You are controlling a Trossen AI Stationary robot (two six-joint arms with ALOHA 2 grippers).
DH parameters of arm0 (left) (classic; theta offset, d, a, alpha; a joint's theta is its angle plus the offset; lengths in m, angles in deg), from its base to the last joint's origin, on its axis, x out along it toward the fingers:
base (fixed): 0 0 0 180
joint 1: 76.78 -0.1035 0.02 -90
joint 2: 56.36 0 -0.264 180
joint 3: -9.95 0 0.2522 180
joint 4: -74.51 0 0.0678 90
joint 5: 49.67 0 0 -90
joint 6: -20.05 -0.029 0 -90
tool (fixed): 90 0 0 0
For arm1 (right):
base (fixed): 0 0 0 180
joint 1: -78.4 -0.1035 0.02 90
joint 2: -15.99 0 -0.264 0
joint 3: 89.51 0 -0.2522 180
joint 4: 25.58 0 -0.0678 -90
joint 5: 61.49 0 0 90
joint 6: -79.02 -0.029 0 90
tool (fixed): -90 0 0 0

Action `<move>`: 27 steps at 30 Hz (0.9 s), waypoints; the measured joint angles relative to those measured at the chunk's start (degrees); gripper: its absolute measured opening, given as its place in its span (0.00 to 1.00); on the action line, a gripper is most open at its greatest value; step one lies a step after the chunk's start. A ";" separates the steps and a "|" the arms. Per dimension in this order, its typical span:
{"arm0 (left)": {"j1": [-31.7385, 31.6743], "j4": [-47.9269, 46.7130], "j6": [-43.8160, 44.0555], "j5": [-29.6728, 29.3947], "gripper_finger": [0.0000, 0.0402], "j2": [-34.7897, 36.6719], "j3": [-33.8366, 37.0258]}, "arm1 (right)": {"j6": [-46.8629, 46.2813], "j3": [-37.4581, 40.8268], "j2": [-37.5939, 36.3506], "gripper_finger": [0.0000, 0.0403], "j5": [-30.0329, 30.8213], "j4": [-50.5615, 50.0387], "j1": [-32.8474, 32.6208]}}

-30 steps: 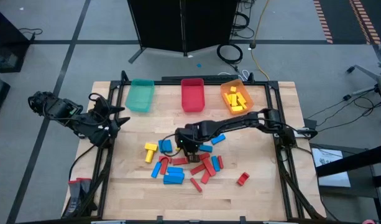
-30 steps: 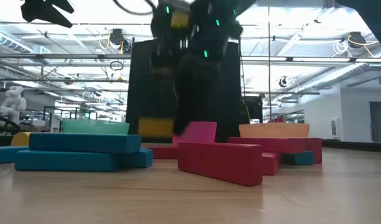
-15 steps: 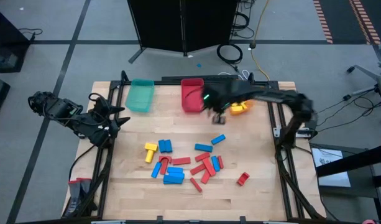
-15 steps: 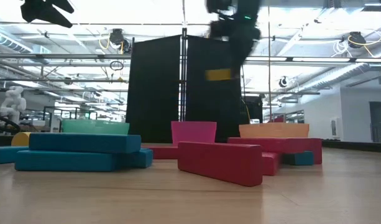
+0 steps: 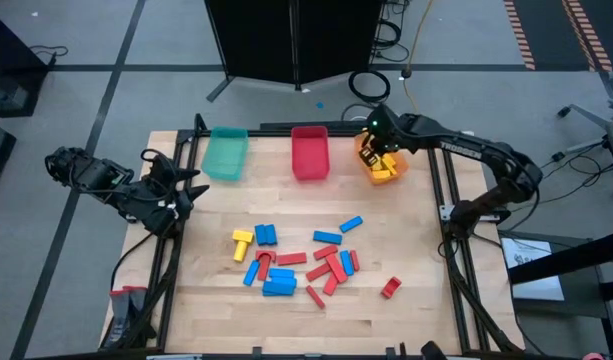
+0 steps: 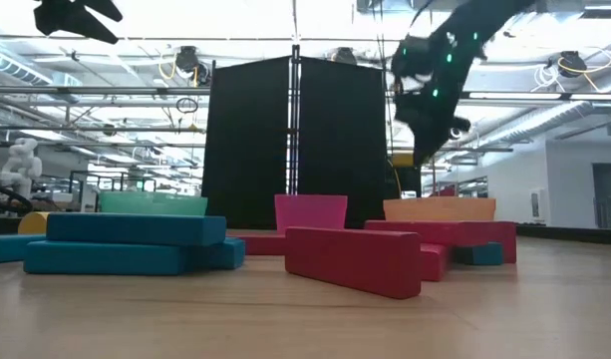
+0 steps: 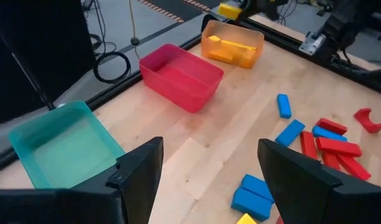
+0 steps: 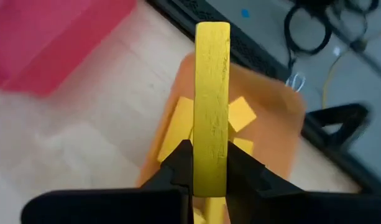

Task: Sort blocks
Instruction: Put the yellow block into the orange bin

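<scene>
Holding a yellow block (image 8: 212,106) clamped edge-on between its fingertips, the right gripper (image 5: 379,133) hung over the orange bin (image 5: 397,163) near the table's far right corner, positioned so a release should land the block in with its colour. That bin already held several yellow blocks (image 5: 382,172), so it looked like the yellow destination. In the right wrist view the bar stood on end above the bin's opening, fingers pinching only its lower end, which left most of its length clear of the fingers.

Red bin (image 5: 309,152) and teal bin (image 5: 226,153) sat in the same row along the far edge, both looking empty from above; presumably meant for red and blue.

Remaining blocks (image 5: 296,266) lay scattered mid-table toward the near edge: red bars, blue bars, one yellow T-shaped piece (image 5: 242,242) at the cluster's left side, and a lone red arch piece (image 5: 390,288) off toward the right edge.

Left gripper (image 5: 164,196) was parked at the table's left edge, jaws spread wide and gripping nothing, well clear of the blocks
</scene>
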 joint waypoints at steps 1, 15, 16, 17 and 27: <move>0.01 0.00 0.58 0.00 0.67 -0.02 0.00 | -1.41 0.97 0.72 0.10 -0.07 1.08 0.50; 0.00 -0.04 1.38 0.15 0.67 -0.07 0.00 | -1.68 5.21 6.34 0.10 -5.12 5.52 2.41; 0.01 -0.06 1.37 -0.08 0.67 -0.07 0.00 | -1.69 5.21 6.72 0.10 -6.01 6.80 2.67; -0.01 -0.07 1.36 -0.23 0.67 -0.06 0.00 | -1.80 5.21 7.04 0.10 -6.88 7.89 2.98; 0.00 -0.11 1.19 -0.17 0.67 -0.07 0.00 | -3.50 5.15 12.44 0.10 -9.42 9.80 4.23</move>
